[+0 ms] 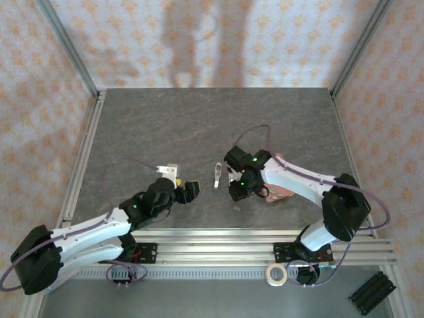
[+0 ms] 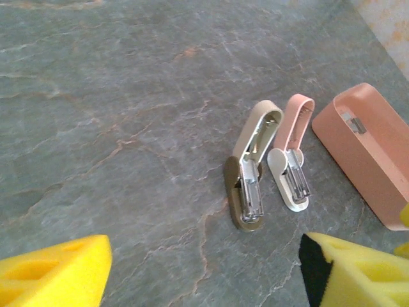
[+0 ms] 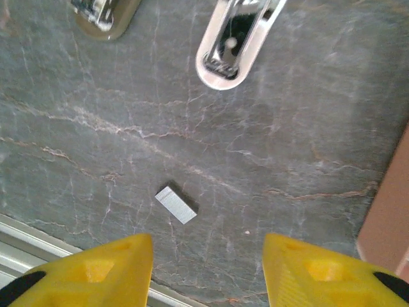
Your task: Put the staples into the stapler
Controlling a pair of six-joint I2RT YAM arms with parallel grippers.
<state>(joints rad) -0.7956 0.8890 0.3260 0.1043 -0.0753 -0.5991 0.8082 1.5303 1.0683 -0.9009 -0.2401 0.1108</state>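
We log the right claw [image 3: 206,256] released, poised over one of the staples [image 3: 176,204] on the table [image 3: 319,128] (lined up for pickup, we judge), stapler [image 3: 235,45] hinged open at 12 o'clock.

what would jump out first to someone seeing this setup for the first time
Two tiny staplers lie flipped open side by side on the grey table: a beige stapler and a pink-and-white stapler, with a salmon-pink tray just to their right in the left wrist view. A lone grey strip of staples lies on the table just ahead of the open, yellow-fingered right gripper.
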